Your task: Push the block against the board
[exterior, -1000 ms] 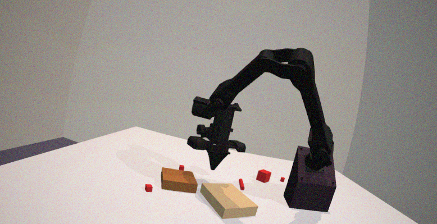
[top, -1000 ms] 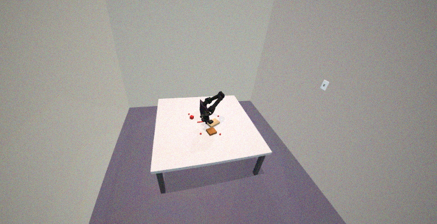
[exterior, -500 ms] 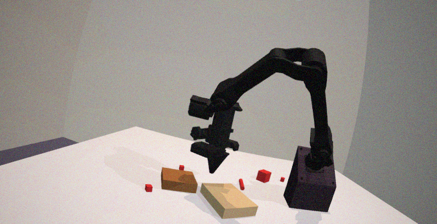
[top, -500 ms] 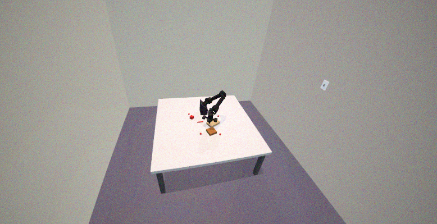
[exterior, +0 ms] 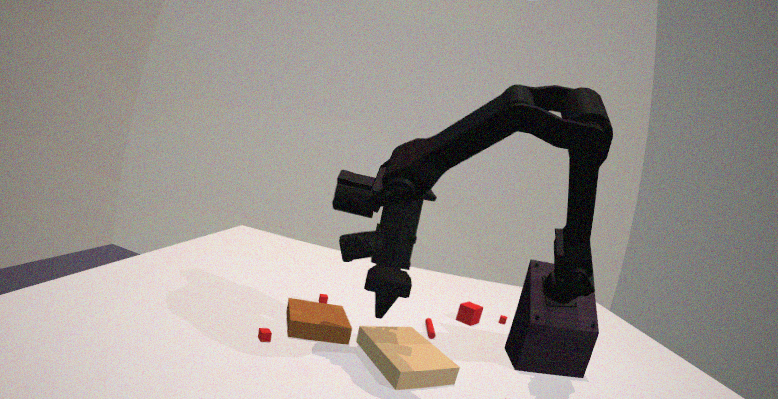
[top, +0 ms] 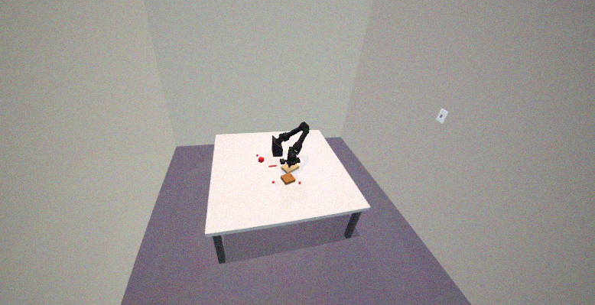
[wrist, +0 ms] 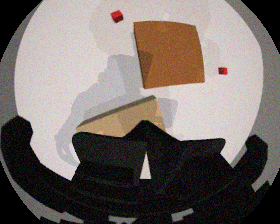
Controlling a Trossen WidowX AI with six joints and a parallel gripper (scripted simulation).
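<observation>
The brown square block (top: 287, 178) (exterior: 318, 320) (wrist: 171, 54) lies flat on the table. The light tan board (top: 287, 170) (exterior: 416, 353) (wrist: 142, 111) lies flat, nearer the arm's base and turned at an angle to the block. A gap of table shows between them, narrowest near one corner of the board. My gripper (top: 290, 165) (exterior: 380, 316) (wrist: 144, 123) is shut and empty. Its tips hang above the table near the board, touching neither part as far as I can see. In the wrist view my fingers hide part of the board.
Small red cubes (top: 273, 182) (top: 299, 183) (exterior: 264, 334) (exterior: 323, 298) (wrist: 117, 16) (wrist: 222, 71) lie on both sides of the block. A red rod (top: 272, 166) (exterior: 430, 328), a larger red cube (top: 261, 159) (exterior: 469, 313) and another small one (top: 256, 155) (exterior: 502, 319) lie beyond the board.
</observation>
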